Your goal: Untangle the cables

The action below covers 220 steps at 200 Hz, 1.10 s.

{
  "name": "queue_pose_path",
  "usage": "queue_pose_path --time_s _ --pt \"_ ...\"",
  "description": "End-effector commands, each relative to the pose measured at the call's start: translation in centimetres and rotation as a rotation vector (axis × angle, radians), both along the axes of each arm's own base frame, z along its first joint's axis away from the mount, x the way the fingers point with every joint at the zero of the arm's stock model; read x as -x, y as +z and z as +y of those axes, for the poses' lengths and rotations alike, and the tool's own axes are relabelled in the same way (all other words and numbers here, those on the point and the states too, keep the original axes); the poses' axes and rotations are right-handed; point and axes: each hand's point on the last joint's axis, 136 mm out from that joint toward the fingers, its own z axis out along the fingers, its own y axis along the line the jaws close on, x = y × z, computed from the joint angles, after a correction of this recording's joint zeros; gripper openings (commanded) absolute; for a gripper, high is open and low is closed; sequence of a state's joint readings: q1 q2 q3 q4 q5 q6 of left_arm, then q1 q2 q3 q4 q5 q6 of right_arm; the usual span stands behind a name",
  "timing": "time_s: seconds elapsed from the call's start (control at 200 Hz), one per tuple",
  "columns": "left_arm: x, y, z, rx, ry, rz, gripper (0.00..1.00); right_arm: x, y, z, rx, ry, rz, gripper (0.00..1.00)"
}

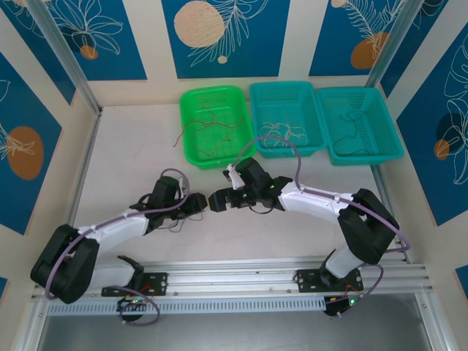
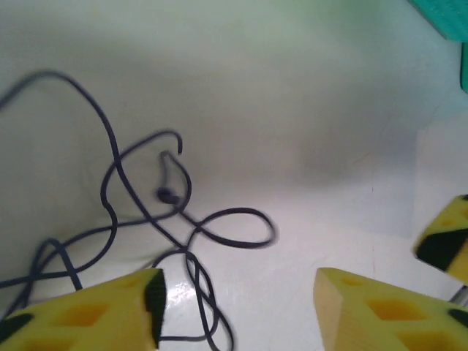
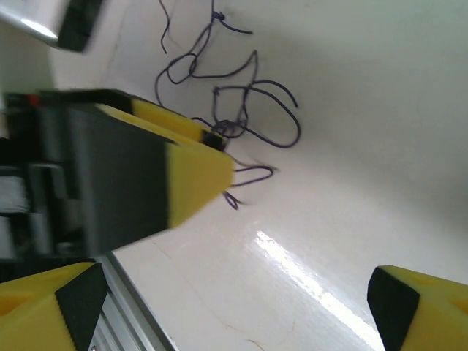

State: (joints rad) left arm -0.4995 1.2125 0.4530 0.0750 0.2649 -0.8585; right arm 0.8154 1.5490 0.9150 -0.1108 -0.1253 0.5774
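Work the dark cables [image 2: 167,194], a loose tangle of thin strands lying on the tabletop [image 2: 307,88], left and centre of the left wrist view. Find the left tool [image 2: 234,311] low over them, jaws parted and gripping nothing, with one strand passing between the fingers [image 2: 95,314] close to the left-hand one. Find the right tool [image 3: 234,292] just beside, jaws spread wide, empty.

Probably best: choose a single strand looping clear of the rest, such as the loop at centre frame, not the knot. Close one tool on it, pin a neighbouring strand with the other, then draw apart slowly and low to ease the curls out rather than tighten them. Check for one strand only in the jaws before pulling.

Mind the crowding: both tools almost tip to tip at centre of the top view, little room for turning.

Across the top of that view, three baskets, well apart from the tangle and no obstacle: green basket [image 1: 212,89] with red-orange cables [image 1: 219,124], middle basket [image 1: 281,85] with whitish cables [image 1: 281,130], right basket [image 1: 351,91] with dark wires [image 1: 349,117].
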Motion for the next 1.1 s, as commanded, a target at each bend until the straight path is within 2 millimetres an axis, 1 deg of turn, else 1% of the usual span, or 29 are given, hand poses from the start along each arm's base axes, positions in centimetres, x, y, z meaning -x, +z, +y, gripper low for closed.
queue_pose_path --time_s 0.0,0.11,0.16,0.215,0.26,0.295,0.415,0.44,0.485,0.57,0.6,0.66,0.7,0.73,0.77,0.83,0.835,0.875,0.945,0.99,1.095 --pt "-1.5 3.3 2.2 -0.111 0.056 -0.144 0.72 0.4 -0.6 0.5 -0.002 -0.014 -0.007 0.94" --pt "-1.8 5.2 5.2 -0.278 0.088 -0.246 0.79 1.7 -1.7 1.6 0.031 0.011 -0.003 0.94" --pt "-1.8 5.3 6.7 -0.356 0.112 -0.261 0.81 2.2 -2.1 2.2 0.047 0.023 -0.001 0.93" --pt "-1.8 5.2 7.7 -0.402 0.122 -0.26 0.82 2.5 -2.5 3.1 0.069 0.027 -0.007 0.93" --pt "-1.9 4.8 8.0 -0.408 0.125 -0.247 0.82 2.8 -2.9 3.8 0.09 0.033 -0.012 0.93" --pt "-1.9 4.6 7.9 -0.396 0.121 -0.237 0.83 2.8 -3.2 4.3 0.11 0.032 -0.019 0.92" --pt "-2.1 3.8 6.4 -0.318 0.09 -0.212 0.81 1.7 -5.1 4.6 0.21 -0.007 -0.07 0.91" --pt "-2.2 3.7 6.0 -0.298 0.078 -0.21 0.79 1.5 -5.5 4.6 0.22 -0.009 -0.079 0.86" --pt "-2.2 3.5 5.1 -0.26 0.055 -0.205 0.74 1.0 -5.9 5.1 0.219 -0.001 -0.094 0.75" --pt "-2.3 2.7 4.3 -0.236 0.027 -0.168 0.64 0.2 -6.5 6.0 0.217 -0.004 -0.088 0.57" --pt "-2.3 2.3 4.1 -0.236 0.018 -0.149 0.6 0.0 -6.8 6.4 0.214 -0.005 -0.074 0.52" --pt "-2.2 1.7 3.9 -0.245 -0.005 -0.115 0.5 -0.4 -7.2 7.1 0.203 -0.007 -0.053 0.45" --pt "-2.1 1.2 3.8 -0.255 -0.015 -0.095 0.42 -0.6 -7.4 7.5 0.196 -0.01 -0.046 0.37" --pt "-2.1 0.8 3.9 -0.263 -0.018 -0.082 0.36 -0.8 -7.6 7.6 0.194 -0.014 -0.04 0.28" --pt "-2.0 0.3 4.0 -0.272 -0.019 -0.068 0.27 -1.0 -7.8 7.6 0.2 -0.026 -0.03 0.2" --pt "-1.8 -0.4 4.3 -0.288 -0.014 -0.046 0.16 -1.2 -7.8 7.1 0.214 -0.046 -0.02 0.11" --pt "-1.7 -0.5 4.3 -0.29 -0.015 -0.044 0.15 -1.2 -7.8 7.0 0.215 -0.048 -0.02 0.09" --pt "-1.6 -0.9 4.4 -0.299 -0.016 -0.032 0.1 -1.2 -7.7 6.7 0.218 -0.053 -0.02 0.05" --pt "-1.4 -1.5 4.5 -0.3 -0.022 -0.018 0.0 -0.9 -7.0 6.3 0.21 -0.045 -0.028 0.03" --pt "-1.2 -1.8 4.5 -0.3 -0.025 -0.012 0.0 -0.5 -6.6 6.0 0.209 -0.038 -0.031 0.0" --pt "-1.1 -2.6 5.1 -0.333 -0.012 0.006 0.0 0.1 -5.6 4.6 0.201 -0.05 -0.033 0.0"
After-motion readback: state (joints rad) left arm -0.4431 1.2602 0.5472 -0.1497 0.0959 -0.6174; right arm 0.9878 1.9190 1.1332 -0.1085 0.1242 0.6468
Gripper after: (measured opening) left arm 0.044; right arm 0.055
